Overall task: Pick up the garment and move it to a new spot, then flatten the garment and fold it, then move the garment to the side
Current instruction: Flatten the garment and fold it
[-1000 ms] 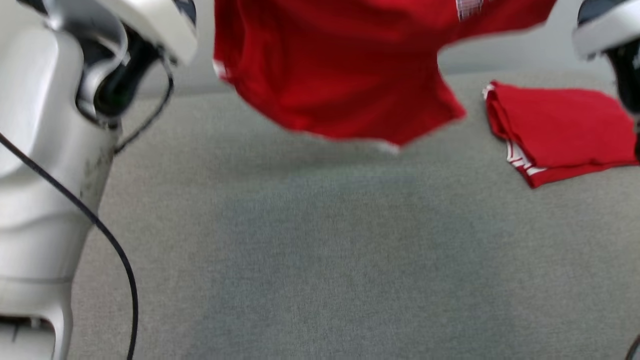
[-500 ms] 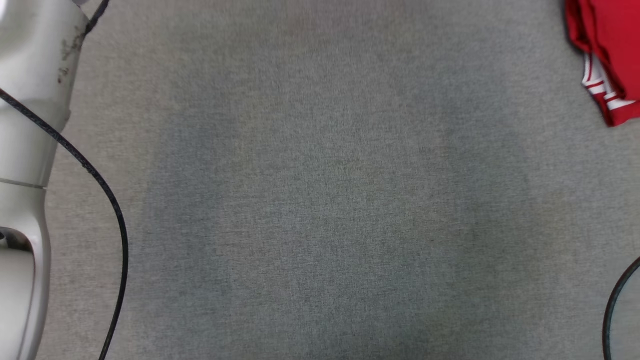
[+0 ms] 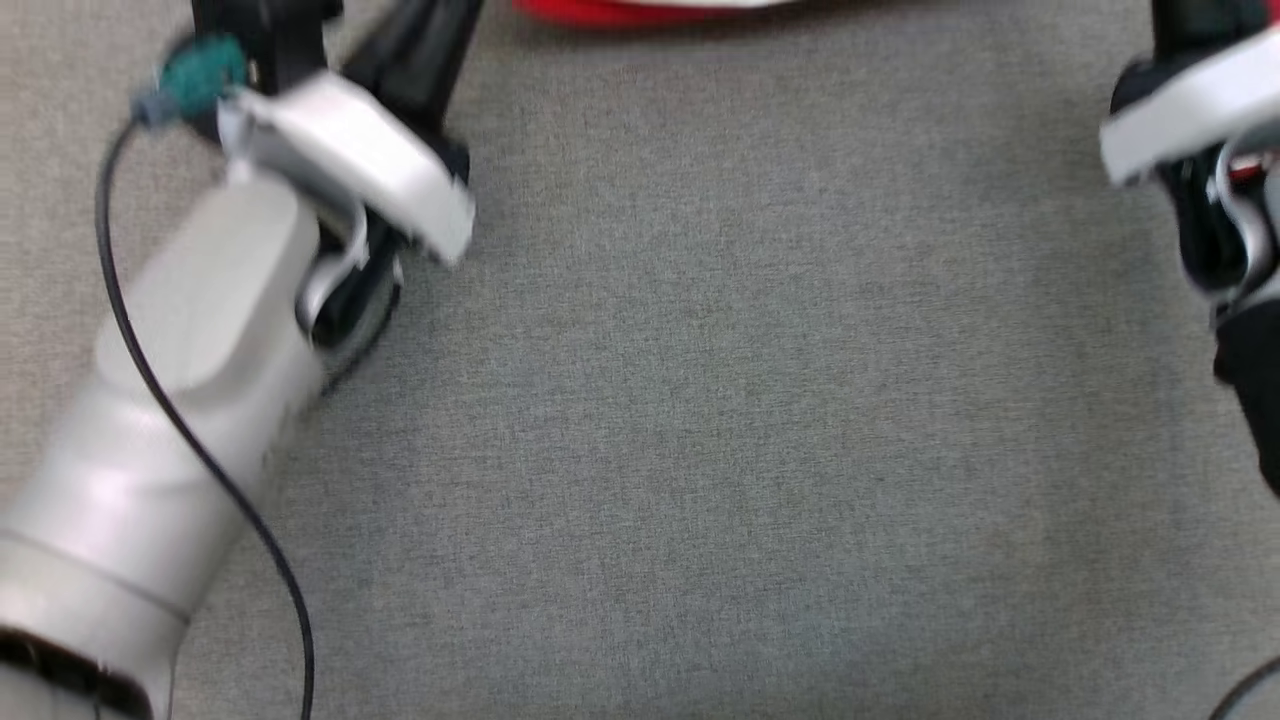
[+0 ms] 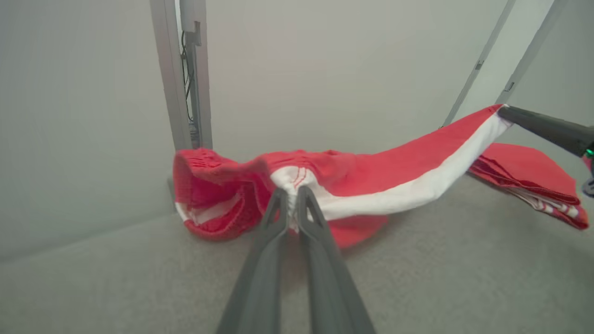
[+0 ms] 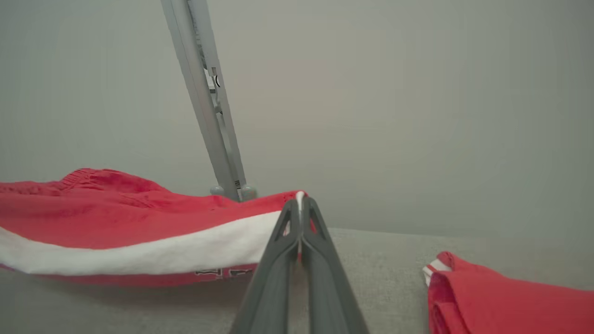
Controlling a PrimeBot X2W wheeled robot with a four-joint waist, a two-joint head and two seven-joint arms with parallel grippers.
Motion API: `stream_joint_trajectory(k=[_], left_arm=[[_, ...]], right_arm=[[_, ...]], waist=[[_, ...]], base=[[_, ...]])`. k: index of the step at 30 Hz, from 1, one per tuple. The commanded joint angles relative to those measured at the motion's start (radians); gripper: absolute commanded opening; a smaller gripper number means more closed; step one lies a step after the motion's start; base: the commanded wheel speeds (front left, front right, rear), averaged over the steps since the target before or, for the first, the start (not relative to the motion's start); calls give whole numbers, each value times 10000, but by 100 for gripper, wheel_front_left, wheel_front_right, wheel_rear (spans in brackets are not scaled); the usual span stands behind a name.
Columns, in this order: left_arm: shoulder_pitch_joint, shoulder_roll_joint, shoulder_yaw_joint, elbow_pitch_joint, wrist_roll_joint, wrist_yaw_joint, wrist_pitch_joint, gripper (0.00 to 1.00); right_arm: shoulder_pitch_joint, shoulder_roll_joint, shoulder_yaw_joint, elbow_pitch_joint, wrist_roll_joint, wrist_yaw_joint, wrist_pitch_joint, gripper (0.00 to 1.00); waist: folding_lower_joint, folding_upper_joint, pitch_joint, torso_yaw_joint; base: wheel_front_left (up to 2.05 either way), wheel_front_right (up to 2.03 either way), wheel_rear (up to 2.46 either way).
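Left gripper: the left gripper [image 4: 291, 206] is pinching the gathered, ribbed edge of a red fabric garment [image 4: 385, 174] with a white side band. Its two dark fingers are pressing together with cloth between them.
Right gripper: the right gripper [image 5: 300, 204] is gripping the other end of the same white band, its jaws closed on the cloth.
Garment position: it is hanging stretched between both grippers, above the grey cloth-covered table [image 3: 700, 420]. The bunched part beyond the left gripper is sagging and seems to be touching the surface near a pale metal post [image 4: 183, 79].
Neighbour: a folded red and white cloth pile [image 5: 501, 297] is lying on the table, near the right gripper.
Risk one: both holds are looking like thin pinches at the edge, so a quick pull apart could be slipping the cloth out.
Risk two: the sagging part could be dragging and tucking under itself during lowering, making the flattening harder.
Risk three: putting it down too far right could be covering or disturbing the folded pile.
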Motion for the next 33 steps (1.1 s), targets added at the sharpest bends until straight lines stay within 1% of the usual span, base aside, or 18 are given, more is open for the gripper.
stream_joint_trajectory(k=[1, 3, 5, 8, 10, 11, 14, 16, 18, 23, 24, 27, 30, 33], left_arm=[[862, 272, -189, -313, -503, -5, -5, 0], [1679, 632, -325, -689, -831, -4, -4, 0], [2575, 932, -424, -1067, -927, 1, -14, 0], [3797, 1305, -527, -1728, -819, 310, -29, 0], [4595, 1432, -533, -2181, -845, 558, -38, 0], [4595, 1432, -533, -2181, -845, 558, -38, 0], [5616, 1646, -622, -2819, -673, 948, -45, 0], [6279, 1668, -621, -3250, -670, 1197, -46, 0], [6905, 1676, -481, -3693, -919, 1362, -48, 0], [8006, 2141, -570, -4588, -997, 1740, 36, 0], [8358, 2313, -640, -5000, -1034, 1945, 154, 0], [8901, 2641, -714, -5720, -1127, 2290, 401, 0], [9359, 2965, -825, -6569, -1141, 2660, 677, 0], [9797, 3272, -980, -7410, -1222, 2960, 1022, 0]], right_arm=[[733, -285, 246, -86, 637, -3, -45, 0], [1394, -542, 509, -211, 1184, -3, -46, 0], [2079, -760, 783, -351, 1662, -3, -45, 0], [2984, -1121, 1119, -551, 2233, -4, -45, 0], [3563, -1321, 1314, -691, 2504, -6, -45, 0], [3563, -1321, 1314, -691, 2504, -6, -45, 0], [4392, -1526, 1589, -950, 2864, -6, -47, 0], [4938, -1692, 1701, -1088, 2977, -8, -47, 0], [5474, -1819, 1780, -1218, 2996, -8, -46, 0], [6658, -2101, 1799, -1628, 3024, -15, -47, 0], [7090, -2202, 1820, -1815, 2993, -15, -1, 0], [7612, -2459, 1752, -2176, 2878, -15, 201, 0], [8199, -2780, 1552, -2698, 2736, -17, 554, 0], [8828, -3131, 1142, -3415, 2744, -17, 1139, 0]], waist=[[-1, 0, -447, -44], [-1, 0, -711, -83], [-1, 0, -988, -114], [-1, 0, -1409, -135], [-1, 0, -1717, -124], [-1, 0, -1717, -124], [-1, 0, -2183, -131], [-1, 0, -2542, -127], [-1, 0, -2910, -107], [-1, 0, -3743, -65], [-1, 0, -4044, -71], [-1, 0, -4400, -117], [-1, 0, -4601, -114], [-1, 0, -4759, -81]], base=[[0, 0, 0], [0, 0, 0], [0, 0, 0], [0, 0, 0], [0, 0, 0], [0, 0, 0], [0, 0, 0], [0, 0, 0], [0, 0, 0], [0, 0, 0], [0, 0, 0], [0, 0, 0], [0, 0, 0], [0, 0, 0]])
